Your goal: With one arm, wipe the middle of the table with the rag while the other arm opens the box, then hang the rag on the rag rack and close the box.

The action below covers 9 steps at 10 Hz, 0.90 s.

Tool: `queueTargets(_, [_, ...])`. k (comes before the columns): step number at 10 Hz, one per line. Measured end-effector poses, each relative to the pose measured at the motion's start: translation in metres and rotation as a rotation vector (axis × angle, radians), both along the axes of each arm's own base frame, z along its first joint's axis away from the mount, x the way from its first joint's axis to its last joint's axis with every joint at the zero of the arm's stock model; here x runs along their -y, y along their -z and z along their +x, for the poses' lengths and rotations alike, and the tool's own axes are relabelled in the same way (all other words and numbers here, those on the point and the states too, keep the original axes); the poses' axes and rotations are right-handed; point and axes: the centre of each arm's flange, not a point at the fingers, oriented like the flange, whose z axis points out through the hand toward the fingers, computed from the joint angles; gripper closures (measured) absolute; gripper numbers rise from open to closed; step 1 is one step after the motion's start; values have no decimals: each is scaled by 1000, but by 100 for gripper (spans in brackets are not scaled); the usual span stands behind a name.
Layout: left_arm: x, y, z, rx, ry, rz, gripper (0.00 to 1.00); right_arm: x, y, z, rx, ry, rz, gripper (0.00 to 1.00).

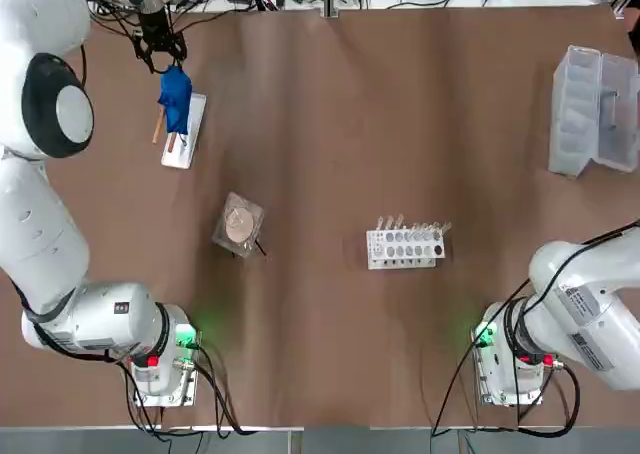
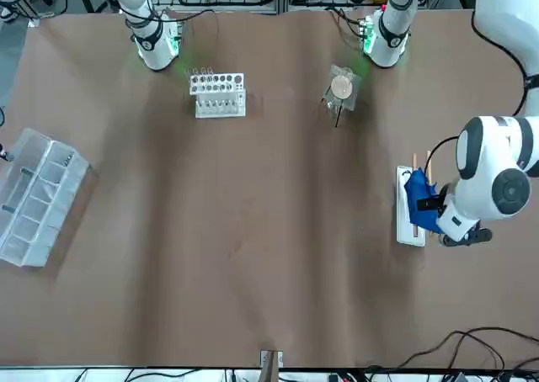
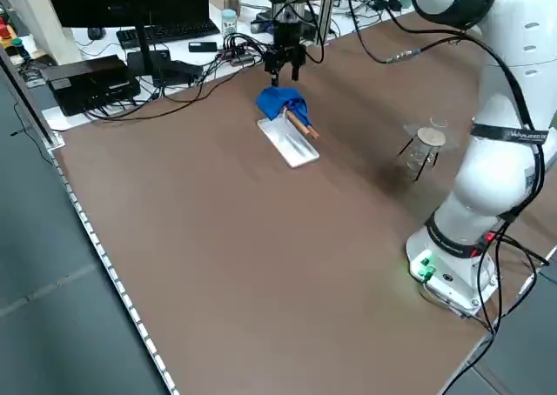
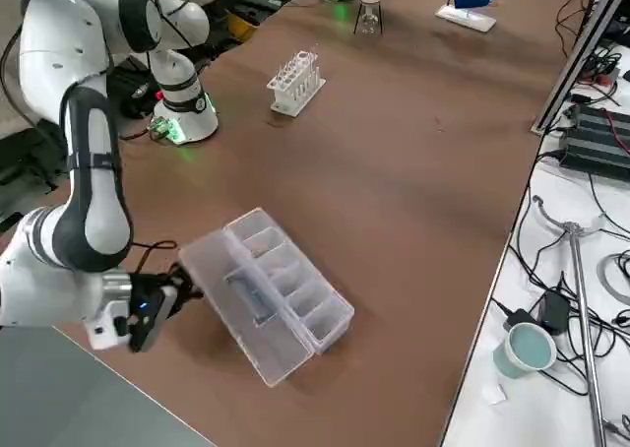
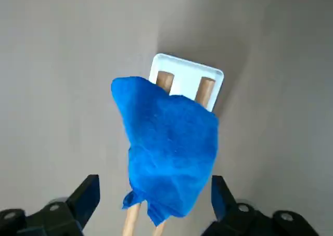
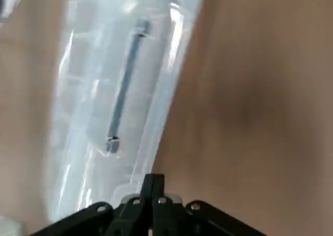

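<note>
Rag (image 5: 169, 147), bright blue and softly bunched, hung draped over the wooden rods of the rag rack (image 5: 187, 72), whose white base lay on the far left part of the table (image 1: 320, 344); the rods' ends poked out past the cloth. Over it hovered the left gripper (image 5: 156, 179), its two fingers spread wide on either side with a gap to the cloth, gripping nothing. Behind that gripper, the left arm (image 1: 38, 209) rose from its base at the near left, ran outward along the table's left side and bent over at the far end, so that the wrist dropped towards the rack with the fingers aimed down. Nearer the robot than the rack lay a tan round piece (image 1: 240, 226) in clear wrap, and in the middle stretch, to the right of that, stood the white test-tube rack (image 1: 403, 250). On the far right sat the box (image 4: 295, 294), open, its lid (image 4: 231, 309) folded out to the robot's right of the compartments, the dark handle (image 4: 252, 299) showing on it. Just beside the lid side waited the right gripper (image 6: 153, 178), fingers pressed together with nothing between them. The right arm (image 1: 590, 304) leaned out to the right from its base, arched up, then bent down sharply, its forearm low and the wrist turned towards the box.
</note>
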Motion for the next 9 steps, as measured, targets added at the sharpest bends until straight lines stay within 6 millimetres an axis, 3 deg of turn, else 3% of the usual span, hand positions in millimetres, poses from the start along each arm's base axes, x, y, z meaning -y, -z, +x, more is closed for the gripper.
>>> queueTargets(2, [-1,-32,6,59,-24,-38,2,-61,-31,73,6,-96,62,98])
queueTargets(3, [-1,-58,6,101,-39,-68,0,-79,-44,93,-8,-118,63,98])
queueTargets(6, [7,-142,-8,226,-50,-136,0,-94,-77,107,-12,-138,64,97])
queueTargets(9, [8,-197,-31,278,9,-163,0,-108,-87,119,-11,-157,56,96])
